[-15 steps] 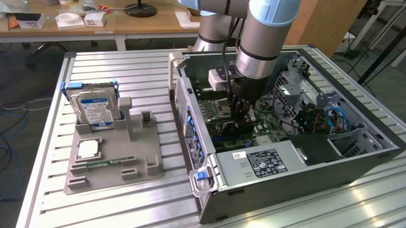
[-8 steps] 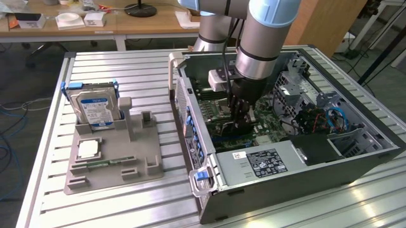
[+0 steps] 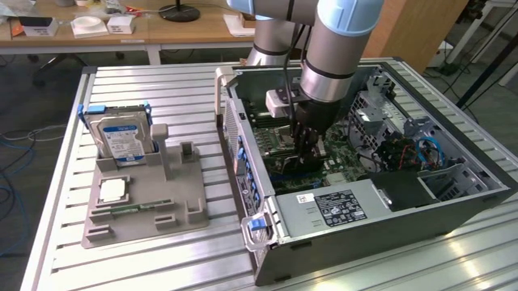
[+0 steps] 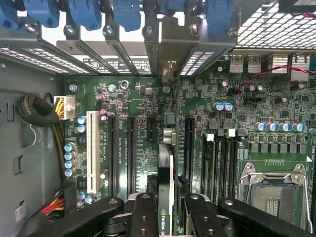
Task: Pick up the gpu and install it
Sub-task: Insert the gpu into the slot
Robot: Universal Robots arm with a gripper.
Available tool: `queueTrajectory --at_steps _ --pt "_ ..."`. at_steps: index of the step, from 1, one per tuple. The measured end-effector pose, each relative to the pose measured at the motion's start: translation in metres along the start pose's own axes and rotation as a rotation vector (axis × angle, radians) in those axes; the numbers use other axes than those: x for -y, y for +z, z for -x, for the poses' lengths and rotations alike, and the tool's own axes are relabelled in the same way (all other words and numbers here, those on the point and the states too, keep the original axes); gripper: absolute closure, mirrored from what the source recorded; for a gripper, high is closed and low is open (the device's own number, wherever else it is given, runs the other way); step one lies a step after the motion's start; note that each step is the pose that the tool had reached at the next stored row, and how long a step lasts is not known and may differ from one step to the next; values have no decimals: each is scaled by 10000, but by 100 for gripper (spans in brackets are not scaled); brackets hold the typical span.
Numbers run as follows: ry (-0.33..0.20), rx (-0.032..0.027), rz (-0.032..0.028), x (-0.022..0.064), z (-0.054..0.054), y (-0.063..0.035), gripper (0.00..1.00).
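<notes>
In the exterior view, the arm reaches down into the open computer case [image 3: 380,200] that lies on its side on the slatted table [image 3: 145,260], towards the exterior view's right. The gripper [image 3: 309,159] is low over the green motherboard [image 3: 344,159], its dark fingers pointing down, and the gpu between them is hard to make out from here. On the exterior view's left, well apart from the case, a grey holder tray [image 3: 145,206] carries an upright silver hard drive [image 3: 120,140] with a blue label, a square chip [image 3: 111,191] lying flat and a slim green RAM stick [image 3: 125,209]. A wooden desk [image 3: 162,30] stands at the far side.

In the wrist view, the gripper [image 4: 166,207] is clamped on the gpu [image 4: 166,173], a thin black card seen edge-on between the two black fingers [image 4: 143,217]. The card stands upright over the motherboard [image 4: 237,113], in line with the long black expansion slots [image 4: 132,153], and its metal bracket end reaches the slot opening in the case's rear wall [image 4: 168,44], under the blue latches [image 4: 128,12]. Whether the card is seated in a slot cannot be told. A white slot [image 4: 92,150] and the processor socket [image 4: 276,192] lie to either side.
</notes>
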State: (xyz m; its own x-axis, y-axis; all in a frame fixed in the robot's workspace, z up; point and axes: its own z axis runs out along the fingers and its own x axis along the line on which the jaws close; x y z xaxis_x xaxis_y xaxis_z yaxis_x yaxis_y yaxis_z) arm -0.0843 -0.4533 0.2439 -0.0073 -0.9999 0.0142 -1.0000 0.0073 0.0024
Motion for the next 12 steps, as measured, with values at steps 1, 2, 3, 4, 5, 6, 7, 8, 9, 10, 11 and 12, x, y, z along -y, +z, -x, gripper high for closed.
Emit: queueTrajectory --at_steps 1,2,3,4,5,6,7,8,9,10,11,12 --pt "0 0 0 0 0 1 74" --pt "1 -1 0 0 0 1 74" --pt "1 -1 0 -1 0 1 74" --pt "1 -1 1 -1 0 1 74" --pt "1 0 0 -1 0 2 74" --pt "1 0 0 -1 0 2 74" --pt "1 0 0 -1 0 2 74" --pt "1 0 0 0 0 2 74" --pt "1 1 0 -1 0 2 74" --pt "1 0 1 -1 0 2 74" --pt "1 1 0 0 0 2 74" --pt "1 1 0 -1 0 2 74"
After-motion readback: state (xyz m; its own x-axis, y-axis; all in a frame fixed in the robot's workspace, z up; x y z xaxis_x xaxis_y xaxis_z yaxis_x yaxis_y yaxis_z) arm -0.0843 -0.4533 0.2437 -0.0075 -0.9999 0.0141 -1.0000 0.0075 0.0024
